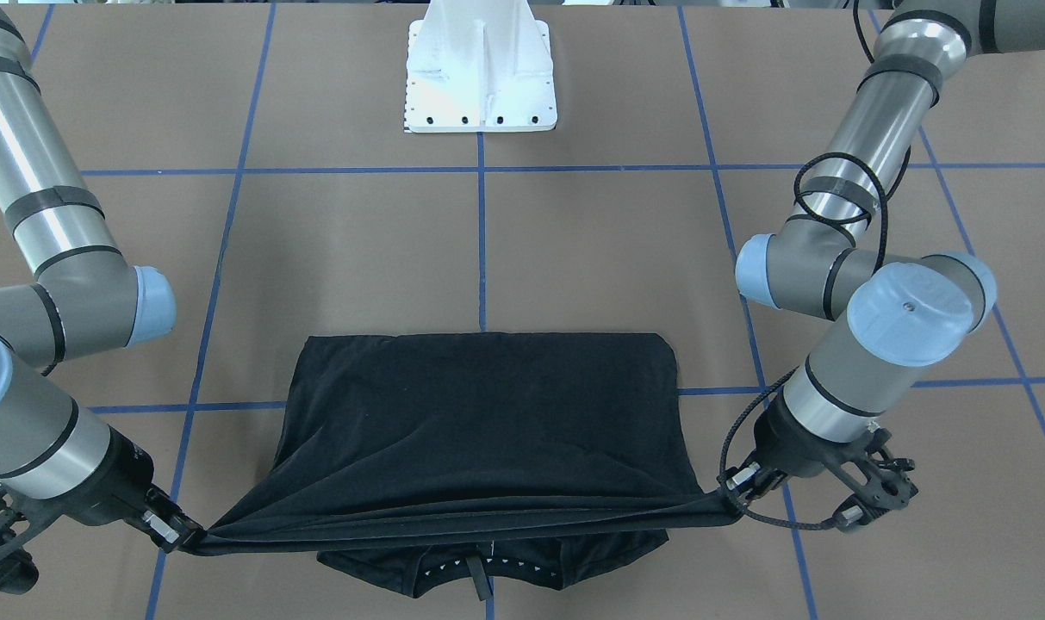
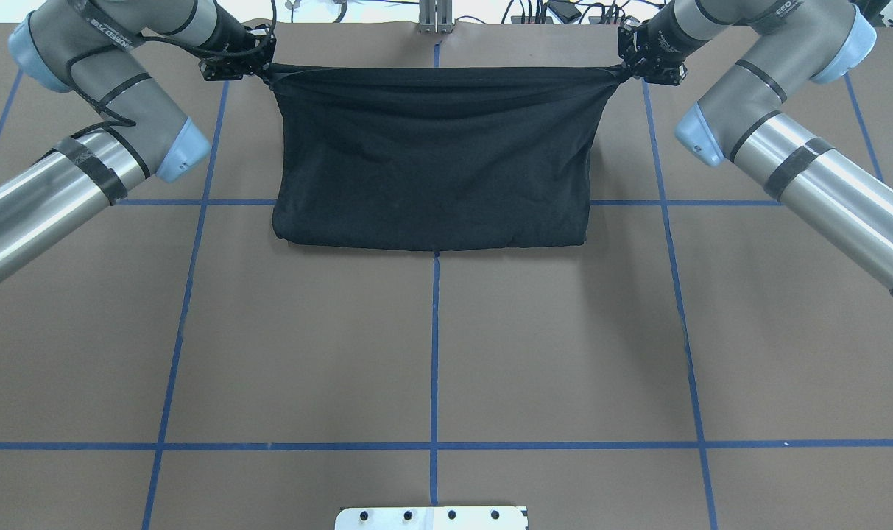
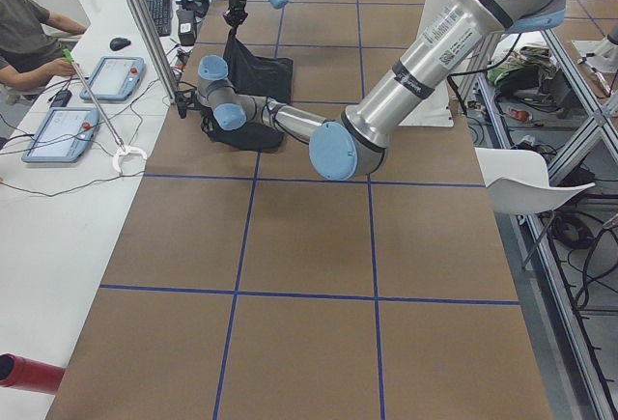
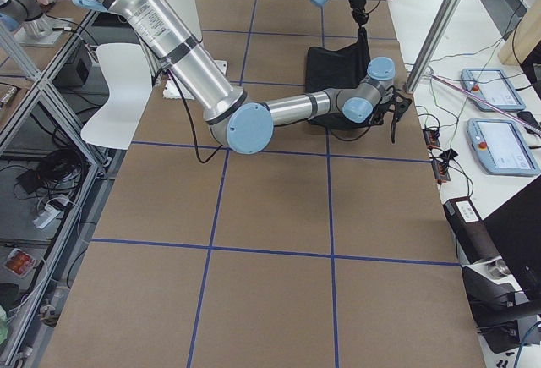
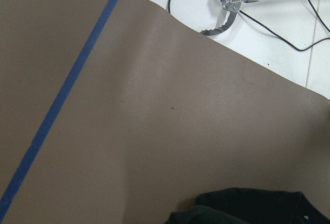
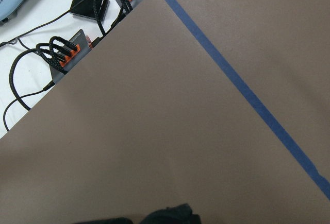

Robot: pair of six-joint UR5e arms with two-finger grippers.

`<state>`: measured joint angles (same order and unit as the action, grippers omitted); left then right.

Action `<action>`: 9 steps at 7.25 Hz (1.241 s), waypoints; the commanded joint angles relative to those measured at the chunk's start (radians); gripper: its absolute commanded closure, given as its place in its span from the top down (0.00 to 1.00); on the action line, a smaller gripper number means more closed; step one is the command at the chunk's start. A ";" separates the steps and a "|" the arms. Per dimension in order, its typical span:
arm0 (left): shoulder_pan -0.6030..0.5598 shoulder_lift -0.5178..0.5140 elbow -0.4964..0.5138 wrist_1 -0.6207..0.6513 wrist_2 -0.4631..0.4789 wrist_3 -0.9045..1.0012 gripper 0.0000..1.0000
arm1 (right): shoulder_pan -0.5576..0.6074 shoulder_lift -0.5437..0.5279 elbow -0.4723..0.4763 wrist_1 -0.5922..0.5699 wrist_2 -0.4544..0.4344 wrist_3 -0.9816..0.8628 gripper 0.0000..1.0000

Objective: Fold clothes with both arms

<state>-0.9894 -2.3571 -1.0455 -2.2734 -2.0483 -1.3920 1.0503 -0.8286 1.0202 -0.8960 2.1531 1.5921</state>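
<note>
Overhead exterior is showing the black T-shirt (image 2: 431,154) sitting toward the table's far side, away from the robot. Its near folded edge is resting on the surface while its far edge is being stretched into a taut line. In the front-facing view a lower layer with the collar (image 1: 479,573) is peeking out beneath that line. The cloth is looking light, soft and limp, creasing toward each held corner, so it will likely drape wherever unsupported and is best gripped at the outer corners with even tension. The left gripper (image 2: 258,68) is pinching one end of the stretched edge, closed tight on the fabric, and the right gripper (image 2: 632,70) is clamping the other end likewise. Blue tape lines (image 2: 434,353) are crossing the brown table (image 2: 306,331) around them.
</note>
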 commanded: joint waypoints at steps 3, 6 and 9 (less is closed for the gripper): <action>-0.005 -0.007 -0.008 0.009 0.002 -0.012 0.00 | -0.013 0.029 0.011 -0.015 -0.045 0.002 0.00; -0.014 -0.019 -0.021 0.009 0.005 -0.010 0.00 | -0.039 0.039 0.018 -0.029 -0.047 -0.003 0.00; -0.012 -0.019 -0.022 0.009 0.023 -0.007 0.00 | -0.041 0.028 -0.009 -0.031 -0.056 -0.003 0.00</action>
<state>-1.0025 -2.3761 -1.0666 -2.2651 -2.0380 -1.4007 1.0102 -0.7977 1.0287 -0.9268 2.1004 1.5903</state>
